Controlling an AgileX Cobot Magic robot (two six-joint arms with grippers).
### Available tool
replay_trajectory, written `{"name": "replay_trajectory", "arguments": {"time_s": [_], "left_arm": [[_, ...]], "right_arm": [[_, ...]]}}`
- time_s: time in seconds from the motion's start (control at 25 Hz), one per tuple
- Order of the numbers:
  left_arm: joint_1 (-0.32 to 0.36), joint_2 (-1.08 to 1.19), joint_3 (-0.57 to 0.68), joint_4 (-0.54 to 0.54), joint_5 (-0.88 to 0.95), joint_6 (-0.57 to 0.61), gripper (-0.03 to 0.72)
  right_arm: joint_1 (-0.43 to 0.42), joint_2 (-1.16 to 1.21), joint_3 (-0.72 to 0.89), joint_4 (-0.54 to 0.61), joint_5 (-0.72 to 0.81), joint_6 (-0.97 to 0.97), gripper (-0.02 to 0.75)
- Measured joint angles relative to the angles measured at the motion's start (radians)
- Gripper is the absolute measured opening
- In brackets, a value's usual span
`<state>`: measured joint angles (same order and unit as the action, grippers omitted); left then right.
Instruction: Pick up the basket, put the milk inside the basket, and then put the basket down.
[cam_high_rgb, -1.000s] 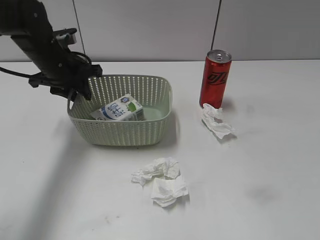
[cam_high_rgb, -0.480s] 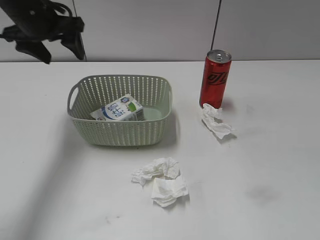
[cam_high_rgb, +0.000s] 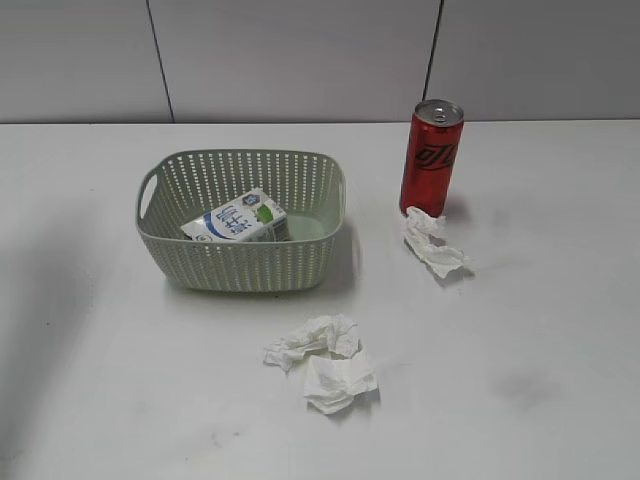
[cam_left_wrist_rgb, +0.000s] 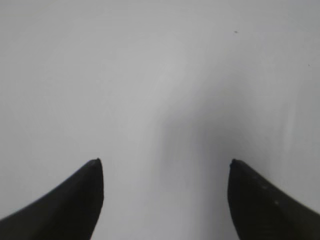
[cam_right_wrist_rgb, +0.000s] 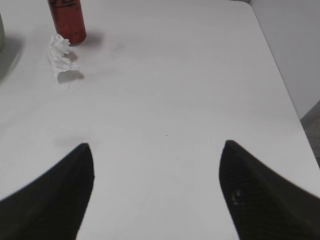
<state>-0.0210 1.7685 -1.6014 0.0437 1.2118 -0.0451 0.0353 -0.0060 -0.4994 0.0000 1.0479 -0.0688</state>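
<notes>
The pale sage-green basket (cam_high_rgb: 243, 262) stands on the white table at centre left in the exterior view. The milk (cam_high_rgb: 238, 219), a white carton with blue printing, lies on its side inside the basket. Neither arm shows in the exterior view. My left gripper (cam_left_wrist_rgb: 164, 162) is open and empty over bare table. My right gripper (cam_right_wrist_rgb: 157, 145) is open and empty over bare table, far from the basket. A sliver of the basket shows at the left edge of the right wrist view (cam_right_wrist_rgb: 1, 31).
A red soda can (cam_high_rgb: 430, 157) stands right of the basket; it also shows in the right wrist view (cam_right_wrist_rgb: 67, 19). A crumpled tissue (cam_high_rgb: 433, 243) lies before the can, and it also shows in the right wrist view (cam_right_wrist_rgb: 61, 54). More tissues (cam_high_rgb: 324, 361) lie in front of the basket. The table's right edge (cam_right_wrist_rgb: 280, 75) shows.
My left arm let go of the basket's left handle, rose up and left, and has left the exterior view. The basket and milk have stayed in place.
</notes>
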Motion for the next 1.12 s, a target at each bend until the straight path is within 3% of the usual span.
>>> {"name": "replay_trajectory", "arguments": {"time_s": [0.2, 0.8, 1.12], "left_arm": [[0.000, -0.163, 0.169, 0.006, 0.001, 0.004, 0.591], [0.000, -0.815, 0.867, 0.015, -0.021, 0.005, 0.581], [0.000, -1.262, 1.053, -0.001, -0.057, 0.005, 0.576]], "right_arm": [[0.000, 0.000, 0.000, 0.000, 0.000, 0.000, 0.592], [0.000, 0.000, 0.000, 0.000, 0.000, 0.000, 0.592], [0.000, 0.000, 0.000, 0.000, 0.000, 0.000, 0.593]]}}
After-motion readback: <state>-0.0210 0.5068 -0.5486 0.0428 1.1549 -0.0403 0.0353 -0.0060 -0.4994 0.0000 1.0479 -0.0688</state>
